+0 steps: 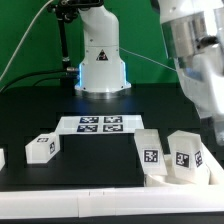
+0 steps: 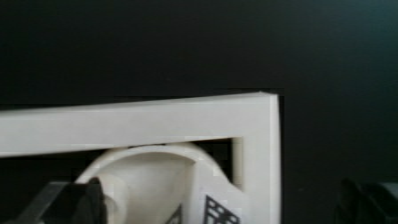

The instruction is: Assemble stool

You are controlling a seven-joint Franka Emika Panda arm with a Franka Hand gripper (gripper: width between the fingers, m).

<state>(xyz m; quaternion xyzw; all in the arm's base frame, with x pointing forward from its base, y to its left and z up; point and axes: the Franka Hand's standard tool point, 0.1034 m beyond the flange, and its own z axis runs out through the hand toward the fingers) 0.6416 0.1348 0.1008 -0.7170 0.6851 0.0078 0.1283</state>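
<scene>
**Exterior view: one stool leg loose on the desk, two set in the seat, claw spread above a wall corner**

Shows a black desk [image 1: 30, 115] before a green backdrop, with the white arm base [image 1: 100, 62] at the far middle and the arm [image 1: 195, 55] looming large and blurred at the exterior view's right. Places the marker board [image 1: 100, 124] flat on the desk, just in front of that base. Counts three stool legs, one lying on the desk and two set in the round white seat. Puts the left leg [image 1: 42, 147] alone toward the exterior view's left, near the board's corner, tag turned to the camera. Puts the middle leg [image 1: 150, 152] and the right leg [image 1: 185, 156] close together toward the exterior view's right, below the arm, tags likewise facing the camera, a narrow gap between them. Catches a further white piece [image 1: 2, 157] cut off at the exterior view's left edge; cannot tell what it is.

Wrist view: looks down on a corner of the low white wall [image 2: 143, 122], two bars meeting at a right angle on the dark desk. Finds a rounded white part [image 2: 151, 165] tucked inside that corner, close against both bars, with a black-and-white tag [image 2: 217, 210] beside it; this is the seat. Shows the claw [image 2: 222, 200] spread, its dark fingers [image 2: 80, 200] well apart at either side of the rounded part, pinching nothing.
</scene>
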